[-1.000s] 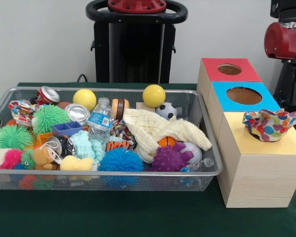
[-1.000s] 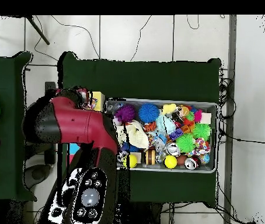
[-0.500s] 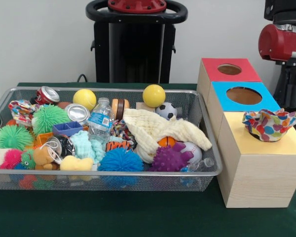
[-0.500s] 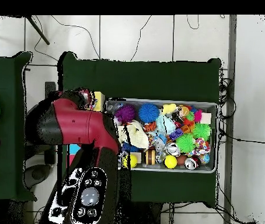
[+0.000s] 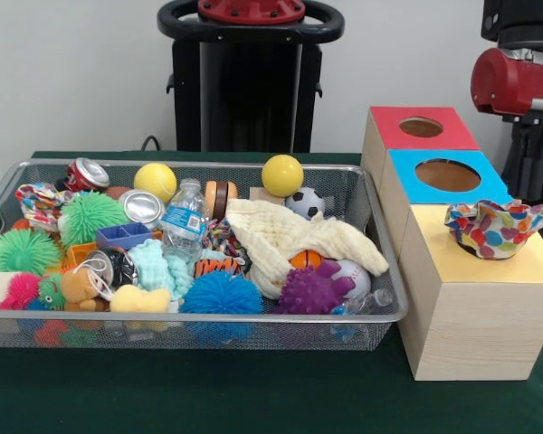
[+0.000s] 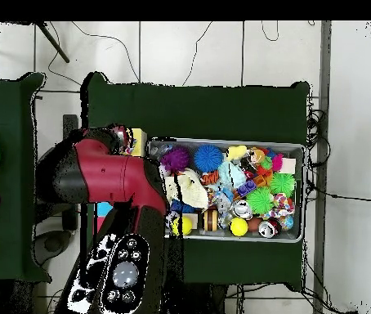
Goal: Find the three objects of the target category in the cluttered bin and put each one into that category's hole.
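The wire mesh bin (image 5: 208, 330) is full of toys; it also shows in the overhead view (image 6: 295, 233). One printed fabric piece (image 5: 500, 228) lies bunched on the yellow top of the wooden cube (image 5: 475, 262), and the hole is hidden under it. It also shows in the overhead view (image 6: 125, 140). Another printed fabric piece (image 5: 38, 201) lies at the bin's back left corner. A third is not visible. The red and black arm (image 5: 516, 77) shows at the top right, above and behind the cubes. The gripper itself is hard to make out in the front view.
The blue-topped cube (image 5: 447, 176) and red-topped cube (image 5: 421, 127) stand behind the yellow one. A plain cream cloth (image 5: 294, 240) lies in the bin's right part among balls, cans, a bottle and spiky toys. The arm (image 6: 107, 176) covers the cubes from overhead.
The arm's red segment has shifted a little to the left in the front view. The printed fabric on the yellow cube and the bin's contents have not moved.
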You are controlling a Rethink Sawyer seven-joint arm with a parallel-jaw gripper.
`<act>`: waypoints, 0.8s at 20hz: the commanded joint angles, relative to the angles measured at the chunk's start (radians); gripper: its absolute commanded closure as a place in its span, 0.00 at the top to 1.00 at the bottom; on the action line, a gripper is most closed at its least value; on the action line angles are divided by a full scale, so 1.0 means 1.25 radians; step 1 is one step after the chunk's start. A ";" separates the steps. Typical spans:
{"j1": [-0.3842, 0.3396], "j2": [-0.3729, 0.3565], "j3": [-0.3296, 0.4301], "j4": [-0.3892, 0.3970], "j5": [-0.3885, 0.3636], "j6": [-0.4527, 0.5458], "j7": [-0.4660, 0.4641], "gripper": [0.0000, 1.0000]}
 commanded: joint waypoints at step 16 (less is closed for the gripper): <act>-0.023 0.055 0.061 0.061 -0.035 -0.100 0.126 0.00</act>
